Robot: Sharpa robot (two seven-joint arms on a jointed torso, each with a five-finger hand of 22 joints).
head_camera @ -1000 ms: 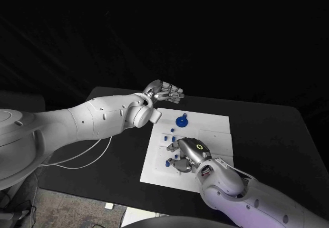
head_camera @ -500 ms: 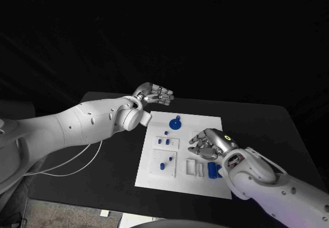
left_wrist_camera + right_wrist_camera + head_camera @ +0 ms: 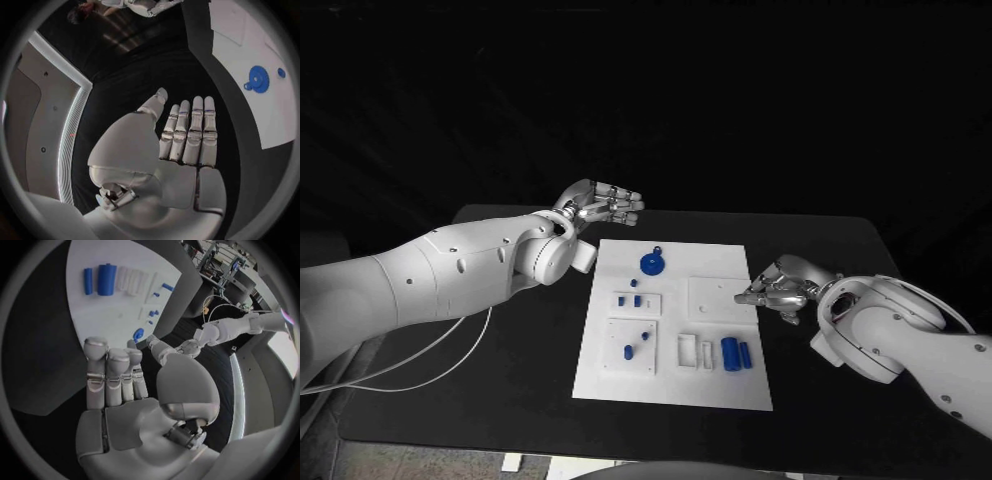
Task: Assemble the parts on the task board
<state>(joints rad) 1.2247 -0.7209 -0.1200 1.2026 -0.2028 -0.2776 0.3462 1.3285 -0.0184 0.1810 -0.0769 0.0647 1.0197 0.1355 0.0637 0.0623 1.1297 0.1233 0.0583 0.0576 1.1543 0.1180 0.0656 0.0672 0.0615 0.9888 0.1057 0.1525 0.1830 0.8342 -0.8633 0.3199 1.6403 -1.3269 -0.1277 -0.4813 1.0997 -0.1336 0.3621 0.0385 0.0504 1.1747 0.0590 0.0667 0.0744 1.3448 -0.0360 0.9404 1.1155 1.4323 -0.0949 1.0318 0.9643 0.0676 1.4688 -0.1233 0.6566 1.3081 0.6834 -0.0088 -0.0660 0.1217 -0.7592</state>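
Observation:
The white task board [image 3: 678,385] lies mid-table. A round blue part [image 3: 652,264] rests near its far edge, small blue pieces [image 3: 635,298] stand left of centre, and two blue cylinders [image 3: 730,352] lie near the front. My right hand [image 3: 783,283] hovers at the board's right edge, holding nothing. In the right wrist view its fingers [image 3: 107,375] curl in, with the board [image 3: 103,310] and cylinders [image 3: 106,279] beyond. My left hand [image 3: 600,203] hangs past the board's far left corner. Its fingers [image 3: 190,132] are straight and it holds nothing, with the round part [image 3: 257,79] beyond.
The black table [image 3: 516,350] runs wide on both sides of the board. A white cable [image 3: 437,340] trails off the table's left side under my left arm. Two white rectangular slots [image 3: 697,349] sit beside the cylinders.
My right hand has drawn off the board's near part to its right edge, uncovering the two cylinders. My left hand stays near the far left corner. The camera has shifted.

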